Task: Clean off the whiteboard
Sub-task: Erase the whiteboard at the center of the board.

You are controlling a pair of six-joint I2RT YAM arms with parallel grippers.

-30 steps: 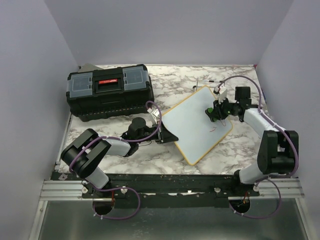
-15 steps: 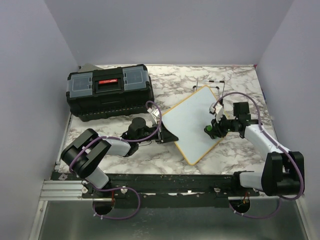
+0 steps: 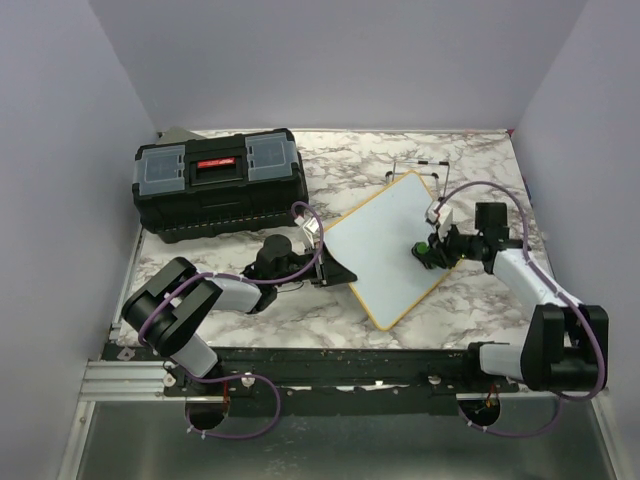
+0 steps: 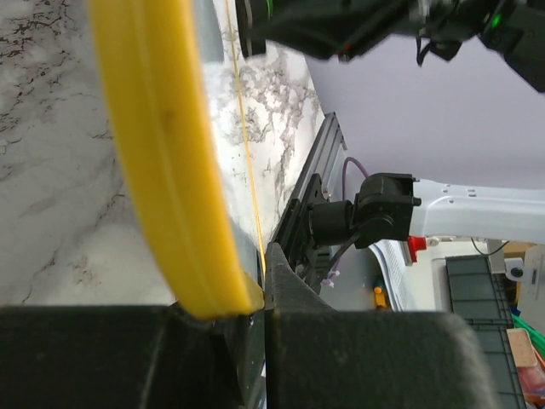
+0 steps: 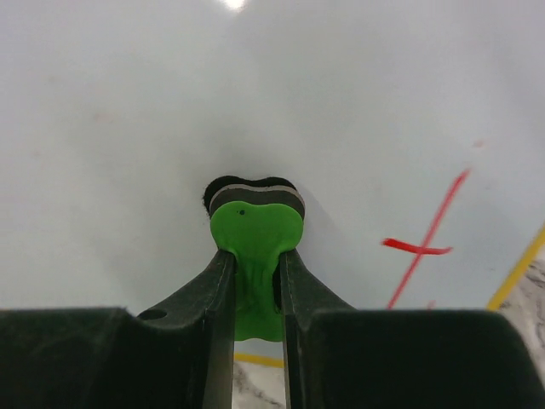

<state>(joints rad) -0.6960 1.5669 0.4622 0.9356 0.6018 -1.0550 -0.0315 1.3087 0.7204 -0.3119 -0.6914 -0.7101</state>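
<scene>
The whiteboard (image 3: 390, 250) lies askew right of the worktop's middle, its left corner pinched by the left gripper (image 3: 335, 272). The right gripper (image 5: 255, 273) clamps a green eraser (image 5: 255, 223) flat on the board. Red strokes (image 5: 426, 243) sit beside it, toward the frame (image 5: 519, 264). Best press evenly and sweep over them, stopping short of the frame.

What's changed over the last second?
The right gripper, shut on the green eraser, swept down the whiteboard toward its near edge, then eased back slightly. Some red strokes remain beside it. The left gripper stays clamped on the board's frame; toolbox unmoved.
</scene>
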